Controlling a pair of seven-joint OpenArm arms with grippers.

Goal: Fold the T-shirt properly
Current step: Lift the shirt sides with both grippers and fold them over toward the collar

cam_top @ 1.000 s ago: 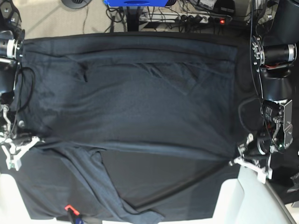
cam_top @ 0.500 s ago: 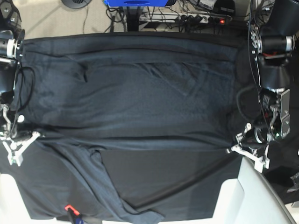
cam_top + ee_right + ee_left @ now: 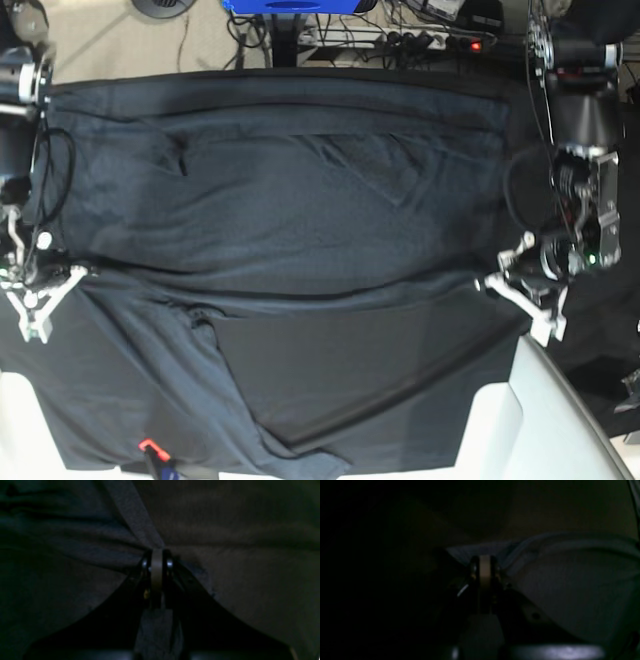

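Near edge: a loose sleeve of the T-shirt (image 3: 210,400) trails toward me over the black tablecloth (image 3: 400,390), with a small orange-red tag (image 3: 147,445) beside it at the very front.
Fold line: a curved crease runs across the shirt from one gripper to the other, sagging toward me in the middle, roughly at mid-depth on the table.
Right gripper (image 3: 72,272): sits at the fold's end on the base view's left; its fingers are pressed together on a pinch of the T-shirt (the wrist view shows cloth bunched into pleats right at the tips (image 3: 157,551)).
Left gripper (image 3: 490,285): sits at the fold's other end, on the base view's right; fingers pressed together on the shirt's hemmed edge, seen at the tips in its dim wrist view (image 3: 485,562).
T-shirt body: lies spread wide over the middle of the table, mostly flat, with soft wrinkles and a triangular crease toward the far side.
Far edge: the tablecloth's border, then floor with cables, a power strip (image 3: 400,40) and a blue object (image 3: 290,6).
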